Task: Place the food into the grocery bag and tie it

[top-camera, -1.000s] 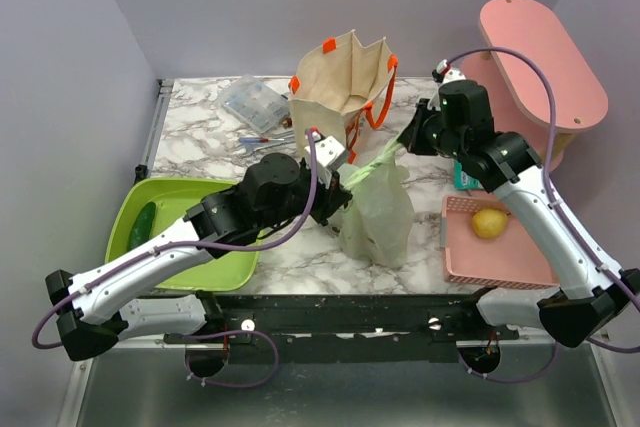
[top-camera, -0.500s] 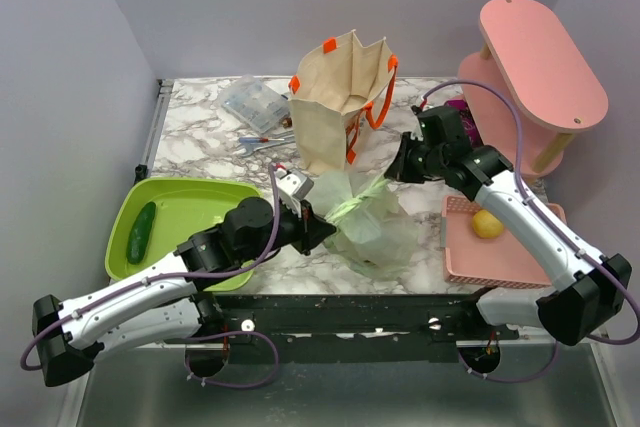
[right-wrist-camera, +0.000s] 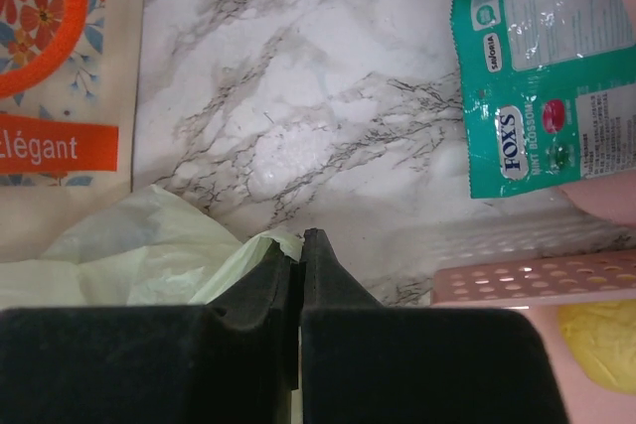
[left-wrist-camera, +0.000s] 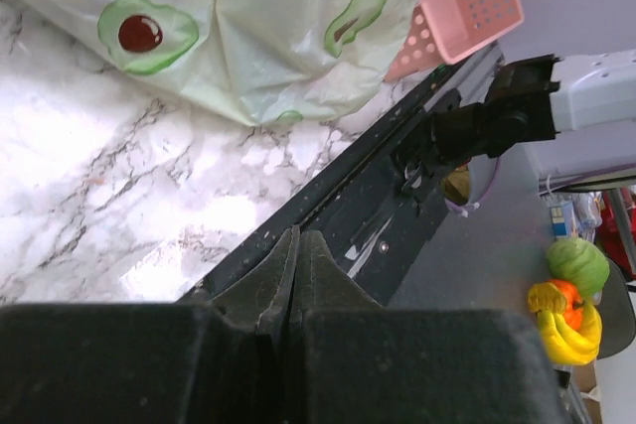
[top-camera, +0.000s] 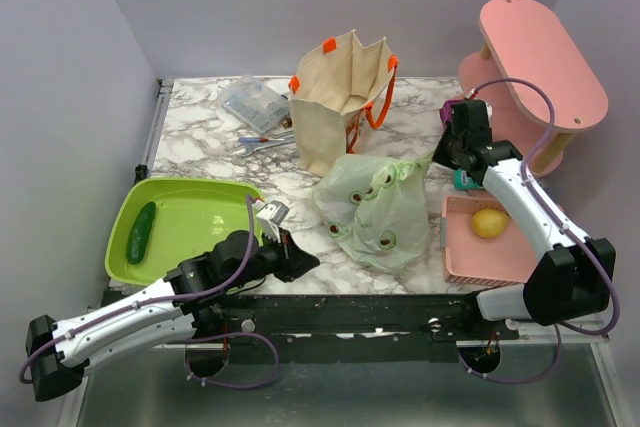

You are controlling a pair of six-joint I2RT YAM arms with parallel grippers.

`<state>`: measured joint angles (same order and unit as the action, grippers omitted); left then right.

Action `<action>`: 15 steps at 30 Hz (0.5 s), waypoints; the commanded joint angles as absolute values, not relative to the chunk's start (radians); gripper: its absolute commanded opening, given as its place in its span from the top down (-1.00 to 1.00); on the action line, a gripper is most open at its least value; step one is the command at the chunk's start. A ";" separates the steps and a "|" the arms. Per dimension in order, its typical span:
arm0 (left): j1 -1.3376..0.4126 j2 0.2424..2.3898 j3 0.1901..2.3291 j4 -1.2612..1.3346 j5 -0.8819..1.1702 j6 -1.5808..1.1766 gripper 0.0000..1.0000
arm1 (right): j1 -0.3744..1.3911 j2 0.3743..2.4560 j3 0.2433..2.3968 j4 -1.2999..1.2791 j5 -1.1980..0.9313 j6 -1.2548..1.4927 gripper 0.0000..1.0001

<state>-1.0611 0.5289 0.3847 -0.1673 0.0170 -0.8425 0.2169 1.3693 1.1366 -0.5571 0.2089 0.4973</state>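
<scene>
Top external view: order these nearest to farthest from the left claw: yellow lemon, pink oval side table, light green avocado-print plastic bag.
1. Light green avocado-print plastic bag, just right of the left claw.
2. Yellow lemon, right, in the pink basket.
3. Pink oval side table, far right corner.

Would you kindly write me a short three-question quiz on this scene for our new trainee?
1. True or false: the lemon lies inside the grocery bag.
2. What holds the cucumber? A green tray, B pink basket, C grocery bag.
3. Fill in: the left hand and right hand are both ____.
Key: 1 false, it lies in the pink basket; 2 A; 3 shut.
</scene>
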 commanded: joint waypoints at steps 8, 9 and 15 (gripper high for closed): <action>-1.071 0.590 0.521 -0.250 0.034 -0.827 1.00 | 0.225 1.297 1.147 -0.542 0.135 0.495 0.98; -1.071 0.600 0.553 -0.275 0.031 -0.815 1.00 | 0.226 1.291 1.158 -0.558 0.124 0.495 0.84; -1.072 0.607 0.741 -0.422 -0.038 -0.735 0.52 | 0.226 1.227 1.230 -0.655 0.113 0.495 -0.45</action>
